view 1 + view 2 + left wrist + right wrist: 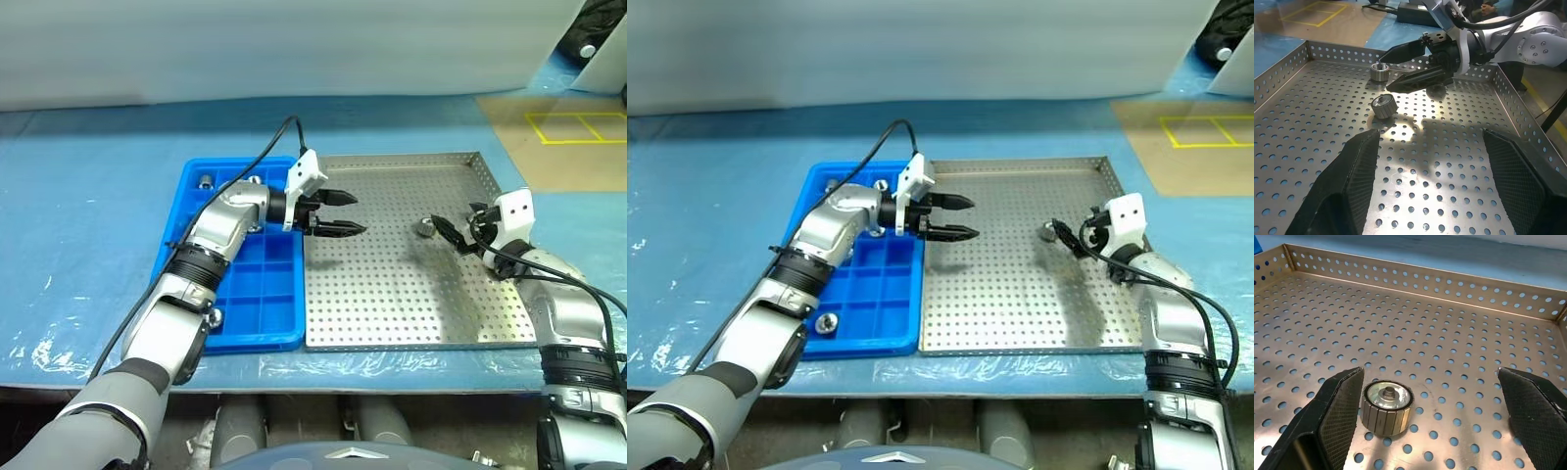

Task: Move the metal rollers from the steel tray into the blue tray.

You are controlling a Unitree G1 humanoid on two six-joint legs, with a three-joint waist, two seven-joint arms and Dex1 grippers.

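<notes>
Two trays are laid side by side on a blue sheet: the blue tray (245, 323) on the robot's left and the steel tray (411, 294) on its right, with their edges touching.

Only one roller (425, 227) can be seen on the steel tray in the head views, a little right of the middle of its holed floor. In the left wrist view a second roller shape (1379, 72) is seen behind the first, but it cannot be told if it is a real one or a mirror picture in the shiny wall. At least four more rollers are seen in the blue tray: one (206, 181) in a far corner box, one (881, 185) in a far box next to the left arm, one in a middle box by the left arm, and one (827, 323) in a near box beside the left elbow.

The left claw (338, 213) is held over the left part of the steel tray, pointing across it toward the roller. Its fingers are part open and nothing is held between them.

The right claw (460, 233) is held low over the right part of the steel tray. Its fingers are spread wide. The roller (1386, 406) is seen just beside one finger (1334, 416), between the two fingers, and is not pinched.
</notes>
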